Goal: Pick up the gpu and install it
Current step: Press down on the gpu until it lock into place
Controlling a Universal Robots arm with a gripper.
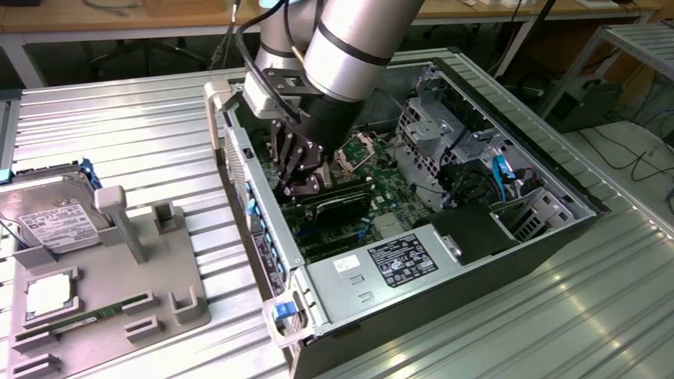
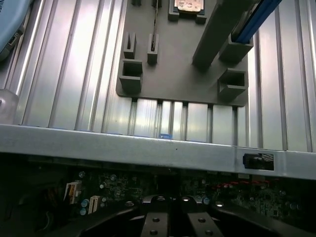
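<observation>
The gpu (image 1: 342,204) sits low inside the open computer case (image 1: 548,170), standing on edge on the green motherboard (image 1: 384,183) near the case's rear wall. My gripper (image 1: 299,188) reaches down into the case and rests at the card's end nearest that wall. Its fingers are shut, and I cannot tell whether they pinch the card's edge or only press on it. In the wrist view the two dark fingertips (image 2: 159,200) stand close together over the motherboard (image 2: 106,190), just inside the grey case wall (image 2: 148,148).
A grey fixture plate (image 1: 137,272) lies at the exterior view's left, carrying a silver hard drive (image 1: 47,217), a processor chip (image 1: 47,294) and a narrow memory stick (image 1: 79,320). Inside the case are a power supply (image 1: 406,257) and a drive cage (image 1: 432,126). The ribbed metal table (image 1: 137,134) surrounds it.
</observation>
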